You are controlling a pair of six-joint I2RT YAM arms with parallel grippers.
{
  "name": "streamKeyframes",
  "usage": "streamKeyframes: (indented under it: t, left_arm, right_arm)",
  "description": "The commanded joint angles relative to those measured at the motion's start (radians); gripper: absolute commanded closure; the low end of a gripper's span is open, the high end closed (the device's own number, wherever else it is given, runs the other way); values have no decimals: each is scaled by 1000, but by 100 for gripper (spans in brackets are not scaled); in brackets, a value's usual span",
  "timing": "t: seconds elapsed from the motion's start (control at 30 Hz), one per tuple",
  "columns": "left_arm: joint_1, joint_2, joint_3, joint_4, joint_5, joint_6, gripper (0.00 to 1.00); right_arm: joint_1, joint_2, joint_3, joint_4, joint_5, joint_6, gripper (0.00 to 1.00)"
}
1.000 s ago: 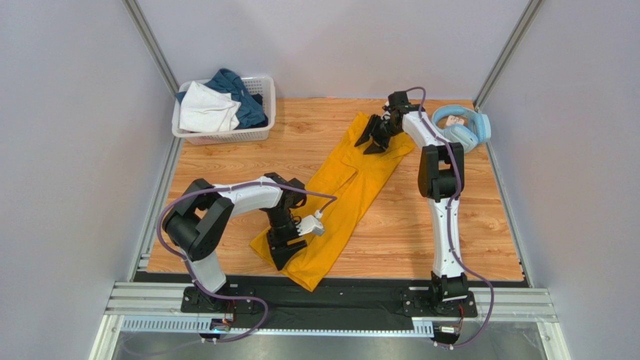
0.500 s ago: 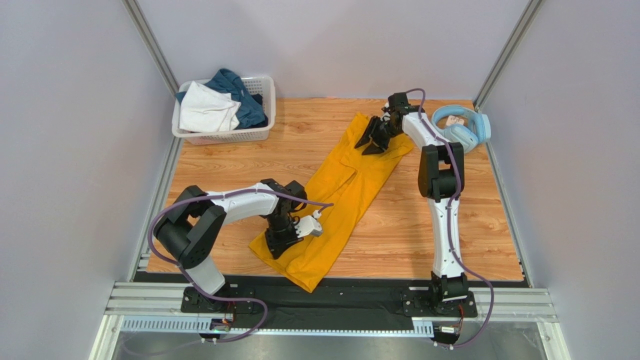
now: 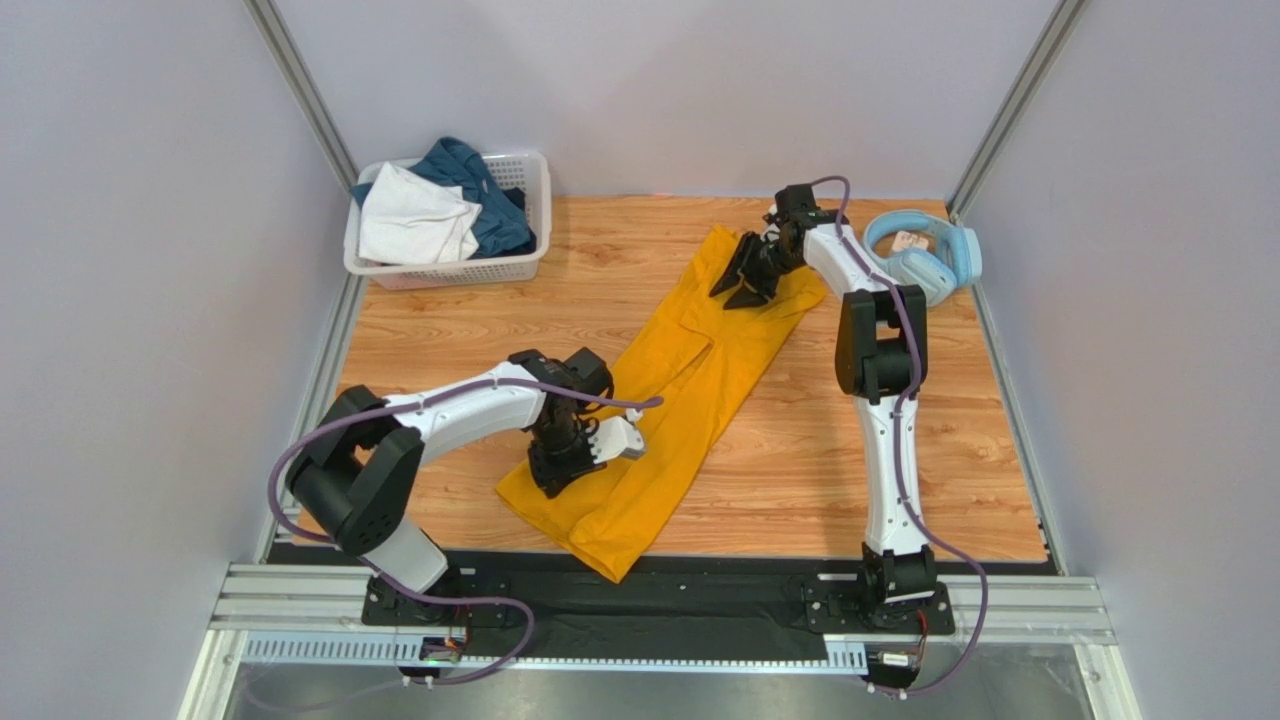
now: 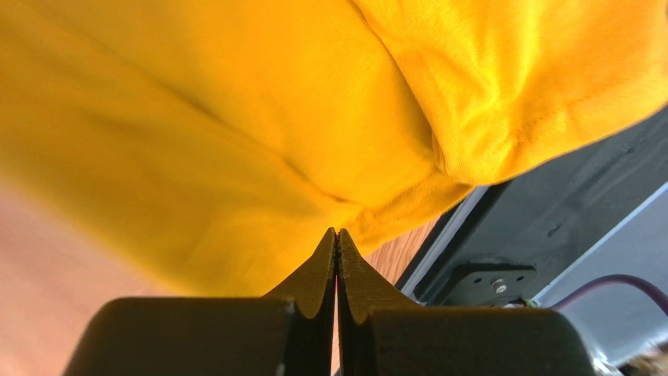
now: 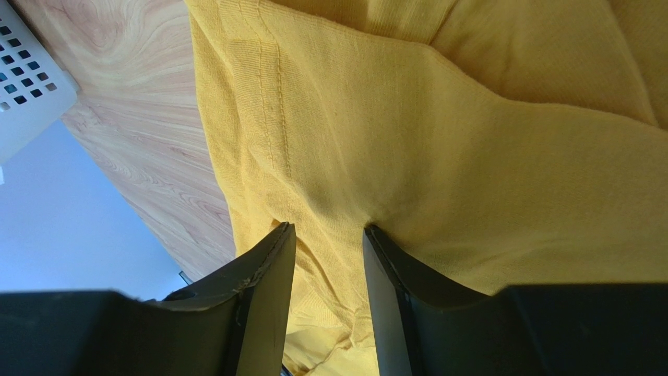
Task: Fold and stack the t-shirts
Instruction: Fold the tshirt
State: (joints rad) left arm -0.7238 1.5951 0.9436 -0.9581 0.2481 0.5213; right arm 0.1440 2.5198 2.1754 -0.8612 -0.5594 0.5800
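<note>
A mustard-yellow t-shirt (image 3: 706, 360) lies folded in a long strip, slanting from the table's near edge towards the back right. My left gripper (image 3: 556, 468) is at its near left end. In the left wrist view this gripper (image 4: 337, 232) is shut, its tips just above the yellow t-shirt (image 4: 235, 117). My right gripper (image 3: 744, 282) rests on the far end. In the right wrist view it (image 5: 329, 227) is open, fingers pressed onto the t-shirt (image 5: 470, 157) with a wrinkled ridge of cloth between them. A white t-shirt (image 3: 413, 218) and a teal one (image 3: 478, 188) lie in the basket.
The white lattice basket (image 3: 451, 273) stands at the back left corner; its corner (image 5: 23, 86) also shows in the right wrist view. Light-blue headphones (image 3: 920, 248) lie at the back right, close to the right arm. The black base rail (image 4: 549, 204) runs just past the shirt's near edge.
My left gripper has shut above the shirt's near end and drawn back away from the near edge. The right gripper's fingers have narrowed slightly on the far end.
</note>
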Motion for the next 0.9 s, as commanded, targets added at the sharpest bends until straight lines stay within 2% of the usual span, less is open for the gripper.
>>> streamKeyframes:
  t: [0.0,0.13,0.23,0.27,0.3,0.33,0.37,0.43,0.5,0.87]
  left_arm:
    - [0,-112,107,-79,-38,25,100]
    - [0,-139,178,-152,-29,31,100]
    - [-2,-115,156,-157,8,28,100]
    - [0,-106,140,-146,-6,25,79]
    - [0,-100,88,-127,-24,13,63]
    - [0,-101,57,-79,-56,14,34]
    - [0,-110,29,-55,-72,17,29]
    - [-2,-139,-41,10,-99,19,29]
    - [-2,-153,-74,36,-101,13,38]
    - [-6,-121,-59,47,-67,-3,46]
  right_arm:
    - [8,46,23,-9,50,-9,56]
    - [9,43,18,-13,56,-16,57]
    - [9,42,15,-12,52,-14,57]
    - [9,39,15,-13,52,-16,57]
    - [9,37,14,-12,52,-16,57]
    - [9,34,8,-13,52,-16,57]
    - [9,33,6,-12,53,-20,57]
    - [9,30,-3,-13,56,-23,57]
    - [8,28,-8,-12,58,-28,57]
    - [9,27,-29,-4,55,-22,57]
